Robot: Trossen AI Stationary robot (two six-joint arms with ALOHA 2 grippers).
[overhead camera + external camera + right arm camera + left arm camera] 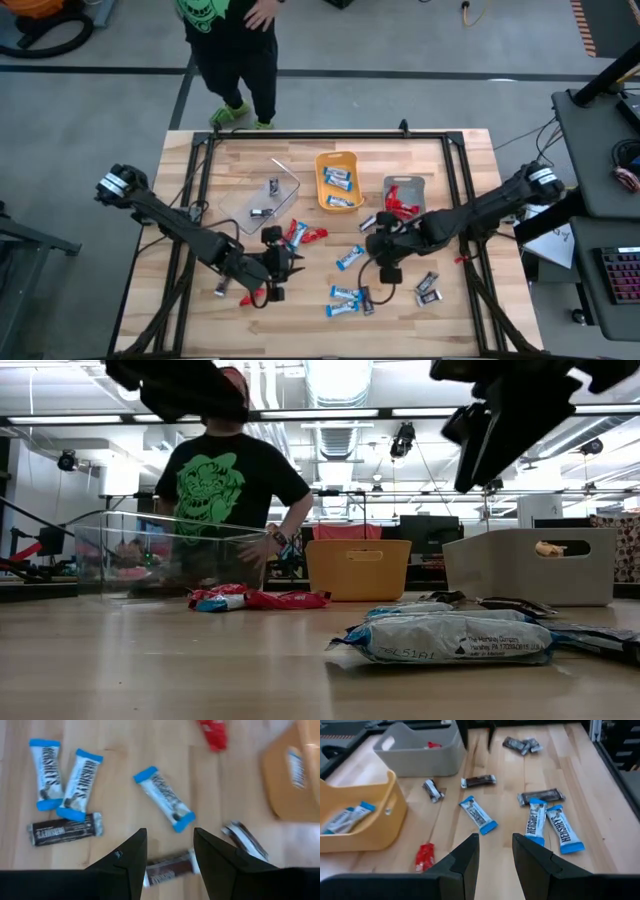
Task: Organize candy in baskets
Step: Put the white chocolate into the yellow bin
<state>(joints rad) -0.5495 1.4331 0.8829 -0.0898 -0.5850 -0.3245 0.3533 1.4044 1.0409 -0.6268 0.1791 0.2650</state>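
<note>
Three baskets stand in a row at the table's far side. The clear one [262, 195] holds dark candy, the orange one [339, 180] blue-and-white candy, the grey one [405, 195] red candy. Loose candy lies flat on the wood: red bars [300, 235], a blue-and-white bar [350, 257], a blue-and-white pair [345, 298] and dark bars [428, 285]. My left gripper [495, 851] hovers open near the front left, above bare wood. My right gripper [170, 849] hovers open over the table's middle. A dark bar [167, 867] lies on the table below its fingers, untouched.
A person in a black shirt with a green print [235, 40] stands at the table's far edge. A dark bar [222, 288] and a red bar [250, 298] lie beside my left gripper. Black frame rails [460, 170] run along the table's sides.
</note>
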